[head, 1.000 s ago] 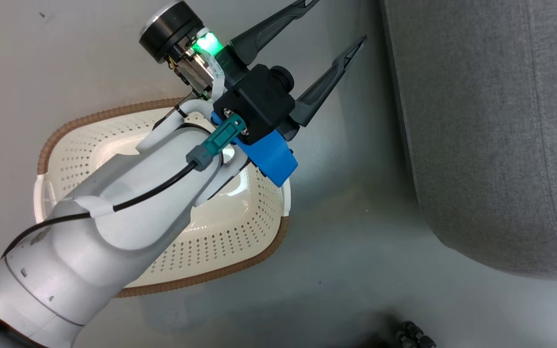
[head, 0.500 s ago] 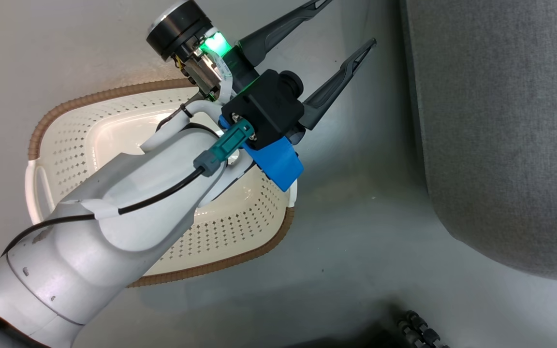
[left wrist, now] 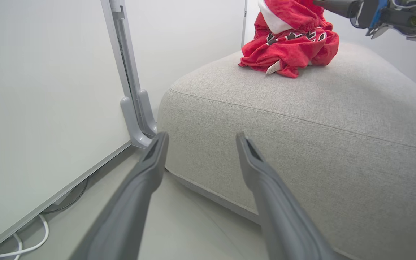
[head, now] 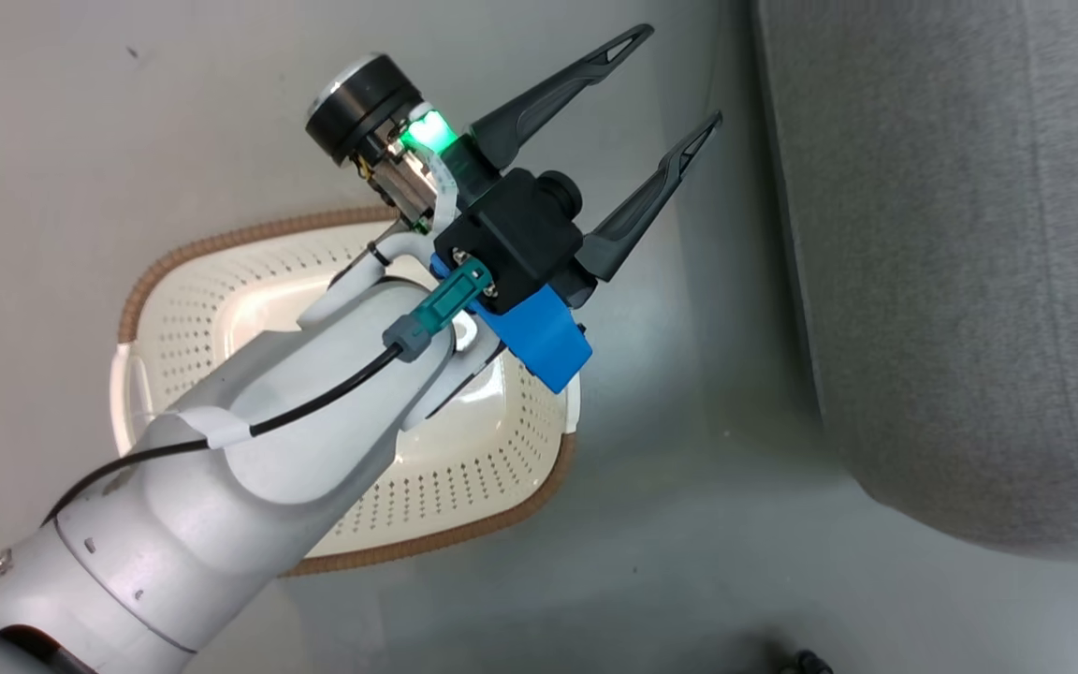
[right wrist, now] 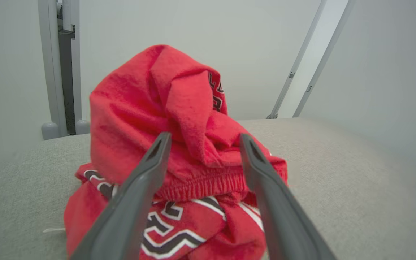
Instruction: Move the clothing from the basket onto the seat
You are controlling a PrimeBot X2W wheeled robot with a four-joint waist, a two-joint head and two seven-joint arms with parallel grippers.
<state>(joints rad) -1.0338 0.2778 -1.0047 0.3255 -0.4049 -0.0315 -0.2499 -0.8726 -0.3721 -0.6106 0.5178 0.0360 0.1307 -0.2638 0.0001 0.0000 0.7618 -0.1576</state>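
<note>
My left gripper (head: 681, 75) is open and holds nothing, hanging over the floor between the basket (head: 221, 245) and the seat (head: 951, 281). The cream basket with its brown rim lies under my left forearm, and the part of its inside that shows is bare. In the left wrist view the left gripper (left wrist: 201, 136) points at the seat's (left wrist: 302, 119) rounded side. Red clothing (left wrist: 291, 47) with black-and-white lettering lies heaped on top of the seat. My right gripper (right wrist: 205, 137) is open just in front of that clothing (right wrist: 150, 108), its fingers apart on either side of the heap's peak.
A white wall panel with a grey post (left wrist: 132, 108) stands left of the seat, and a white cable (left wrist: 24, 247) lies at its foot. Grey floor (head: 689, 524) runs between basket and seat. My right arm's wrist (left wrist: 395, 14) hangs above the seat's far end.
The whole head picture has shifted a little, so the camera moved. My left gripper stays open in the same stance over the basket's corner.
</note>
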